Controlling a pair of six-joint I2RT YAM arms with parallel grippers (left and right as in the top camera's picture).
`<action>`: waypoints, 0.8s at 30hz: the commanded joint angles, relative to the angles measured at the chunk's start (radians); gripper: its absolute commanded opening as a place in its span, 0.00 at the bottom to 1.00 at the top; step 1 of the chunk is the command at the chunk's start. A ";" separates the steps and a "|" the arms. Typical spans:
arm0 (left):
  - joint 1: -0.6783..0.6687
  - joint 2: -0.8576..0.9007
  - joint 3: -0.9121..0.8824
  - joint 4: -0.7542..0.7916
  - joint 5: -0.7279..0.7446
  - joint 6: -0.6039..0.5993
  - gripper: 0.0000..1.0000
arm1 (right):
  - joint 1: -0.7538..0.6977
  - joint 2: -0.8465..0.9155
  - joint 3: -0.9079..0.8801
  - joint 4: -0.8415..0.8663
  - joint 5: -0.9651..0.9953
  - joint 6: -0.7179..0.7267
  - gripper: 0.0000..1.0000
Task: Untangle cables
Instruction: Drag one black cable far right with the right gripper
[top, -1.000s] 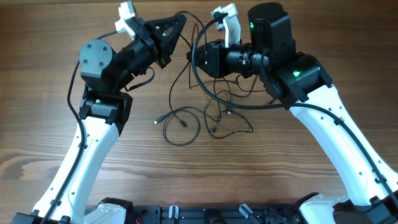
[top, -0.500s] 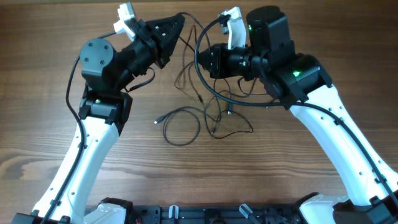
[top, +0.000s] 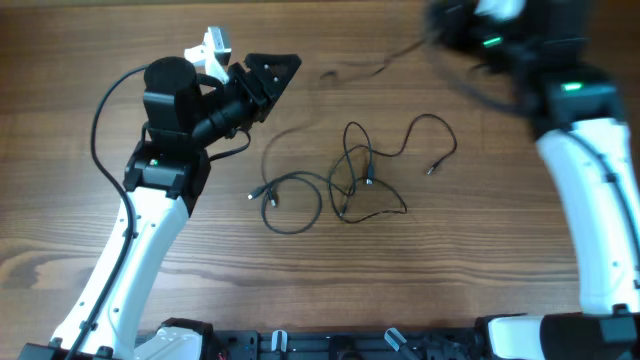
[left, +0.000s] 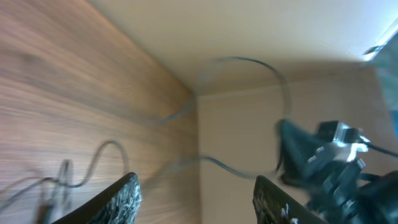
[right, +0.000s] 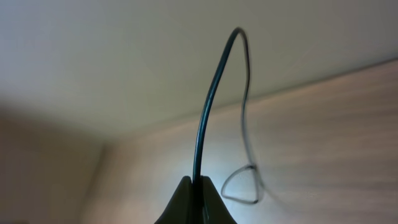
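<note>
One thin black cable (right: 208, 106), pinched tight in the right gripper (right: 193, 184), has just been whisked toward the far right corner of the table (top: 500, 270), apparently freed, while the left gripper (left: 194, 190) now stands apart and empty above the remaining cables (top: 350, 185), loosely tangled mid-table.

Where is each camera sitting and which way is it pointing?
Overhead: above the table, looking down on the cables; left arm and right arm show.
Left wrist: behind the open left gripper, facing across the table toward the wall; its fingers show.
Right wrist: behind the right gripper, shut on one cable, aimed at the wall.
Shared: overhead and left wrist both show the blurred right arm.
</note>
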 joint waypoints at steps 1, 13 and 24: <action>0.046 0.000 0.005 -0.067 -0.006 0.156 0.64 | -0.214 0.002 0.034 0.032 -0.142 0.168 0.04; 0.076 0.000 0.005 -0.155 -0.006 0.226 0.65 | -0.664 0.004 0.033 -0.136 -0.246 0.299 0.05; 0.076 0.000 0.005 -0.413 -0.058 0.335 0.65 | -0.668 0.006 -0.003 -0.515 0.119 -0.012 0.05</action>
